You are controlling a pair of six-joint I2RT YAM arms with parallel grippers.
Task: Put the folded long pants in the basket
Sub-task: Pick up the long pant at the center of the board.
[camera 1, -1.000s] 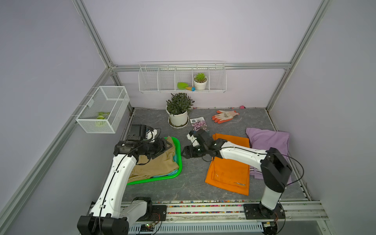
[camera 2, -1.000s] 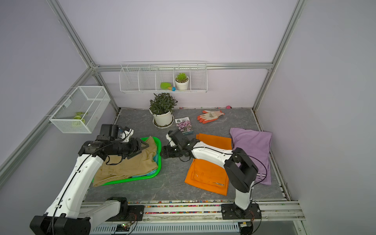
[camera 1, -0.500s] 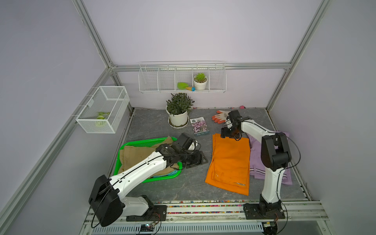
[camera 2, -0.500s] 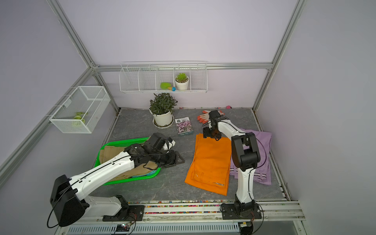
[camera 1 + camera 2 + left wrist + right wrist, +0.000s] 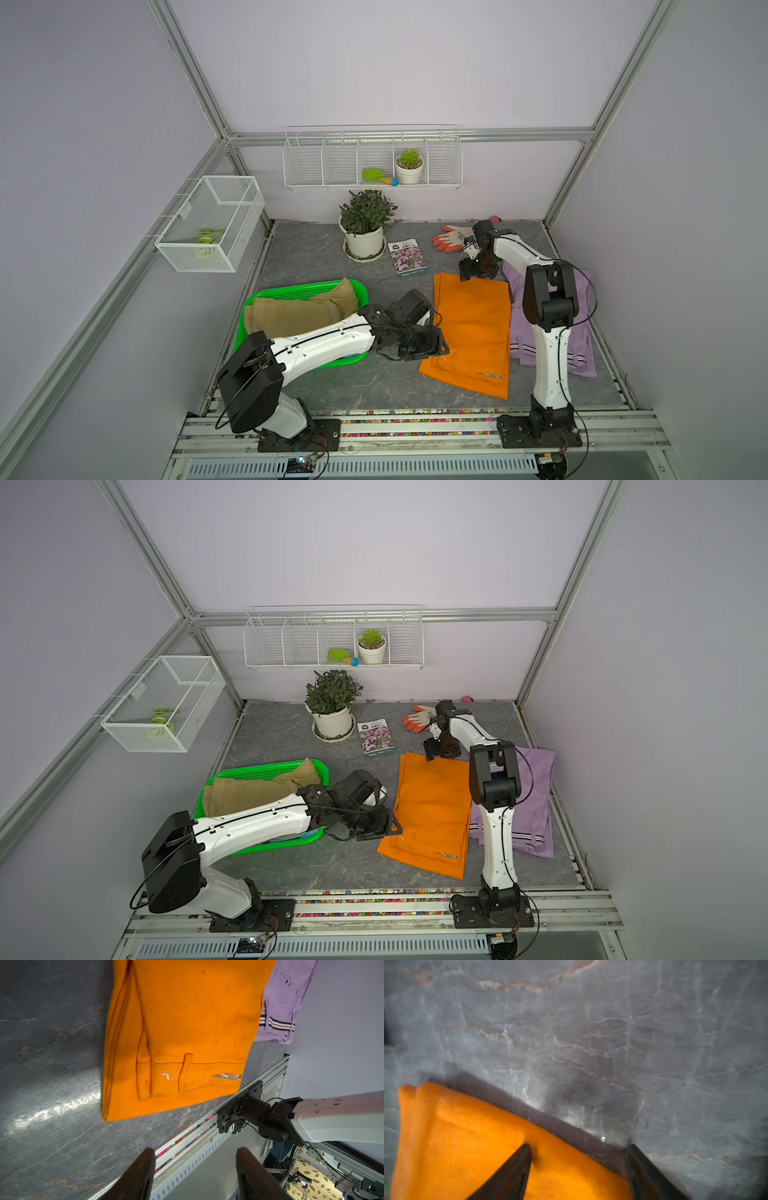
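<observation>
**Top views: both arms at the orange pants, two pairs in the basket**

In both top views, taking the back wall as 12 o'clock on the table (image 5: 316, 266), the basket (image 5: 266, 293) sits at 8 o'clock. The khaki pants (image 5: 299, 312) lie in it, and an edge of the teal pants (image 5: 302, 836) shows beneath them at the near rim. The left arm reaches across the basket. The left gripper (image 5: 431, 347) is just beside the 9 o'clock edge of the orange pants (image 5: 473, 328), and whether it touches them cannot be told. In the left wrist view its jaws are spread with nothing between them. The orange pants lie flat at about 5 o'clock. The right gripper (image 5: 477, 274) is at their 12 o'clock edge. In the right wrist view it is released, with one fingertip (image 5: 525, 1153) on the cloth and the other past the edge. The lilac pants (image 5: 582, 332) lie at 4 o'clock, partly under the orange pair.
</observation>
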